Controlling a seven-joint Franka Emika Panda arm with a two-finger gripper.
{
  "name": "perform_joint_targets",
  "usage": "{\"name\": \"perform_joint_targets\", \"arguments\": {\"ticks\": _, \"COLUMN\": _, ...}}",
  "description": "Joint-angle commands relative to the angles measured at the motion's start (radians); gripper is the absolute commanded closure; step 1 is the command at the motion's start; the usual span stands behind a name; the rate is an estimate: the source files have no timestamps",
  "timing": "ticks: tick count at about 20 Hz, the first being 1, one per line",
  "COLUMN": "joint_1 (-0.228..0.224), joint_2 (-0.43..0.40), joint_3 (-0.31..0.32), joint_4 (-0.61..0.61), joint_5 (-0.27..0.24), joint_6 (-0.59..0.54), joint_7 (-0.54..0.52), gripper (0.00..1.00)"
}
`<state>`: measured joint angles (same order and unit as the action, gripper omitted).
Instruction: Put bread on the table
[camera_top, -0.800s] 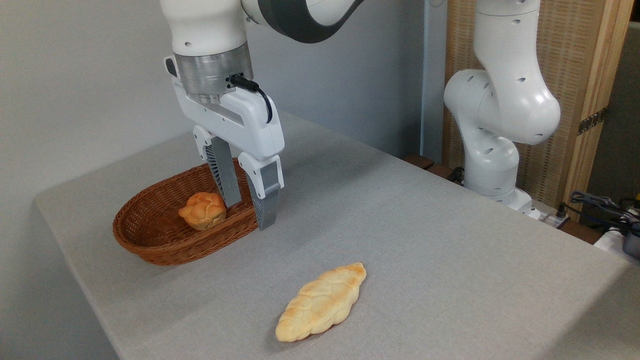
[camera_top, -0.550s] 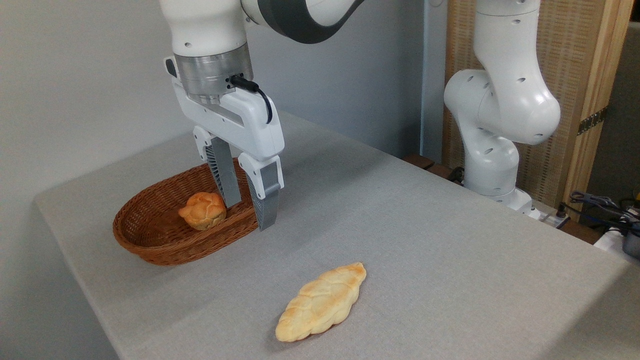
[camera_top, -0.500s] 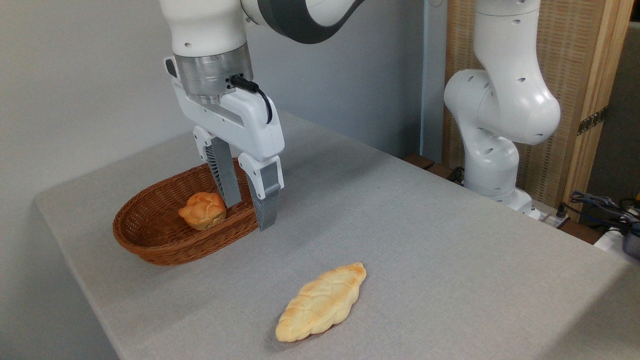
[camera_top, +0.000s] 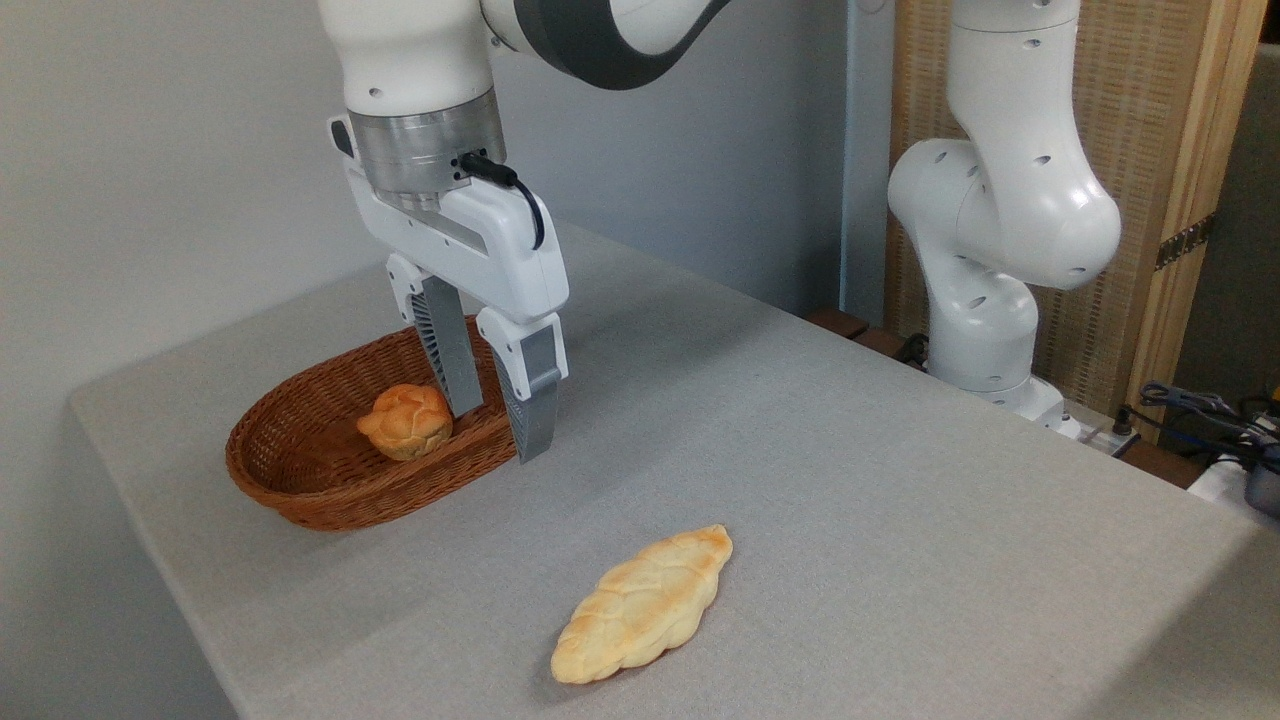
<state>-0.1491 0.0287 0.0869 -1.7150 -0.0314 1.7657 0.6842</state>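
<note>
The bread (camera_top: 405, 421), a small round orange-brown knotted bun, lies inside a brown wicker basket (camera_top: 300, 490) on the left of the grey table (camera_top: 800, 480). My gripper (camera_top: 498, 432) hangs open just right of the bun, over the basket's right end. One grey finger (camera_top: 449, 360) hangs above the basket; the other finger (camera_top: 530, 410) shows in front of the basket's rim. Nothing is held between them.
A longer, pale braided loaf (camera_top: 645, 604) lies on the table toward the front. The arm's white base (camera_top: 985, 250) stands at the table's far right edge, with cables (camera_top: 1200, 410) beyond it. A wall runs behind the table.
</note>
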Motion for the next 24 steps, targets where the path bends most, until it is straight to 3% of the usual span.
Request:
{"name": "perform_joint_targets", "arguments": {"ticks": 1, "joint_1": -0.006, "joint_2": -0.001, "joint_3": 0.004, "joint_4": -0.003, "joint_5": 0.007, "joint_6": 0.014, "joint_7": -0.022, "gripper": 0.0}}
{"name": "perform_joint_targets", "arguments": {"ticks": 16, "joint_1": -0.006, "joint_2": 0.0, "joint_3": 0.001, "joint_4": -0.003, "joint_5": 0.007, "joint_6": 0.015, "joint_7": -0.022, "gripper": 0.0}}
{"name": "perform_joint_targets", "arguments": {"ticks": 22, "joint_1": -0.006, "joint_2": 0.022, "joint_3": -0.068, "joint_4": -0.005, "joint_5": 0.007, "joint_6": 0.034, "joint_7": -0.026, "gripper": 0.0}}
{"name": "perform_joint_targets", "arguments": {"ticks": 24, "joint_1": -0.007, "joint_2": 0.028, "joint_3": -0.091, "joint_4": -0.005, "joint_5": -0.014, "joint_6": 0.04, "joint_7": -0.026, "gripper": 0.0}}
